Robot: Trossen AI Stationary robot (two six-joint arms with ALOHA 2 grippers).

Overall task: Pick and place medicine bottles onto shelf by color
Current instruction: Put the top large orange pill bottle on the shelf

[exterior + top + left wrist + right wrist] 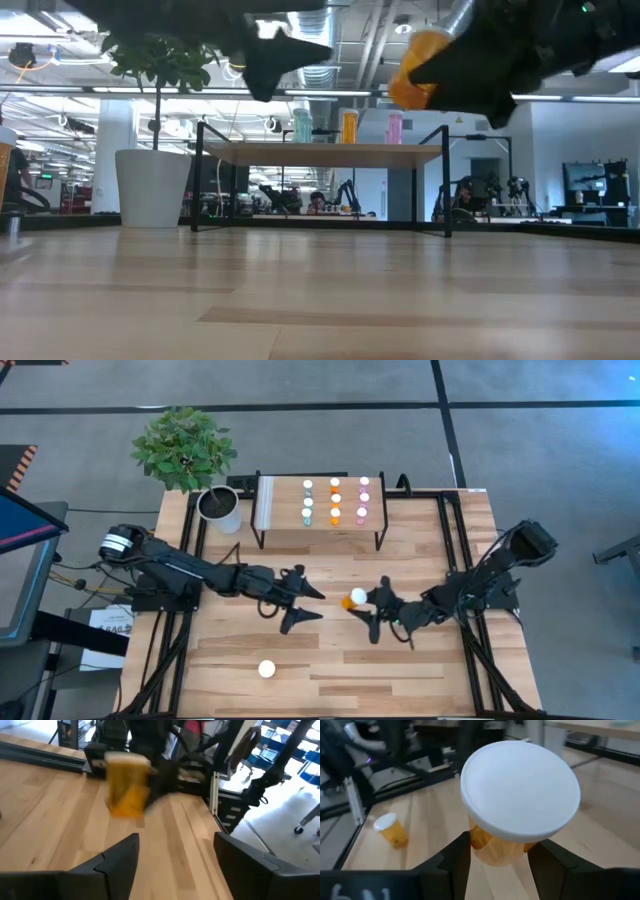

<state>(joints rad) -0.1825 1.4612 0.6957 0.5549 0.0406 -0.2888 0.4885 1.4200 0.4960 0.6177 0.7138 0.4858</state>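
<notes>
Orange, white-capped bottle [512,827] hangs above mid-tabletop [340,660], clamped in the right tool [363,607], while the left tool [308,605] faces it with fingers apart, and another orange bottle [266,669] lies near the front edge, the shelf [272,510] beyond.

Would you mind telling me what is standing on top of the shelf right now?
On the shelf, nine small white-capped bottles stand in three columns of three. The low view shows teal, orange and pink ones. The caps hide the bottles' contents.

held bottle [506,842]: orange, white cap | shelf [290,510]: light wood | tools: dark
</notes>
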